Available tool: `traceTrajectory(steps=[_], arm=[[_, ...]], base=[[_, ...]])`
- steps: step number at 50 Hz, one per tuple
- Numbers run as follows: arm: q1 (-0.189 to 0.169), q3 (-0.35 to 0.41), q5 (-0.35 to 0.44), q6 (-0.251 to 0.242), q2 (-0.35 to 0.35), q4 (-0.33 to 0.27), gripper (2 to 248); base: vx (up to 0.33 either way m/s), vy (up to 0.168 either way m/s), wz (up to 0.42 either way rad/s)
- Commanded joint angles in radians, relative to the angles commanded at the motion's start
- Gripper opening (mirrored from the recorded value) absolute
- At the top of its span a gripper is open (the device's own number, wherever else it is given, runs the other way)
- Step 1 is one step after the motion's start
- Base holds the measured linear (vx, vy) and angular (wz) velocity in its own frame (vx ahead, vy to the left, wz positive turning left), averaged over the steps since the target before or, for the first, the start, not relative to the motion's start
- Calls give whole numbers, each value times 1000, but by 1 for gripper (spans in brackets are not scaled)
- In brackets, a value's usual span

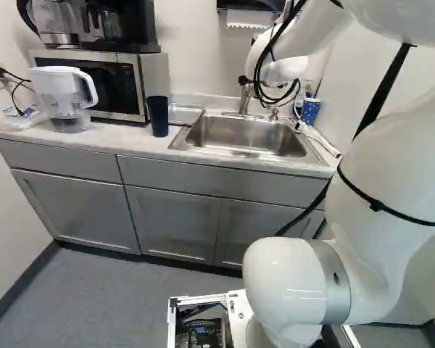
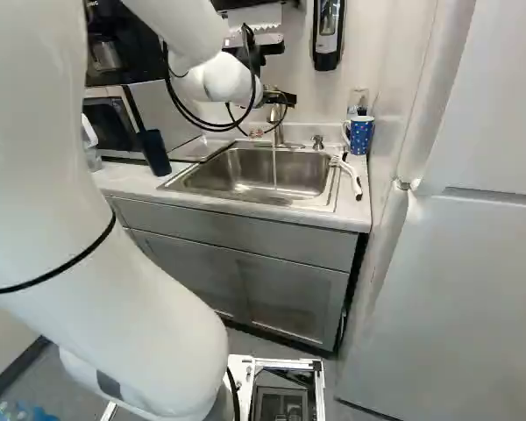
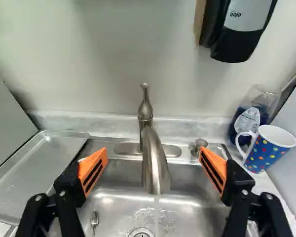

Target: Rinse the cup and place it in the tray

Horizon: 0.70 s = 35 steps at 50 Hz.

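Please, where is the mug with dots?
In the right base view, the mug stands on the counter right of the sink, in front of a bottle.

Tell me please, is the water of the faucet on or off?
On: a thin stream of water falls from the faucet into the sink.

From farther back, to the left and right behind the arm (image 1: 388, 167), two base views look down, sharing the sink (image 1: 232, 135) and counter (image 1: 123, 139). The wrist view faces the faucet (image 3: 154, 163) up close.
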State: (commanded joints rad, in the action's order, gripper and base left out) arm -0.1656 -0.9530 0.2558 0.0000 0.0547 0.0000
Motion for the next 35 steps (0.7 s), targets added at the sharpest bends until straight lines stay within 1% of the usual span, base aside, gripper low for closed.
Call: traceTrajectory(steps=[15,35], arm=[[-10,76,-78,0,79,0,247],[-20,166,-214,0,179,0,247]], base=[[0,0,0],[0,0,0]])
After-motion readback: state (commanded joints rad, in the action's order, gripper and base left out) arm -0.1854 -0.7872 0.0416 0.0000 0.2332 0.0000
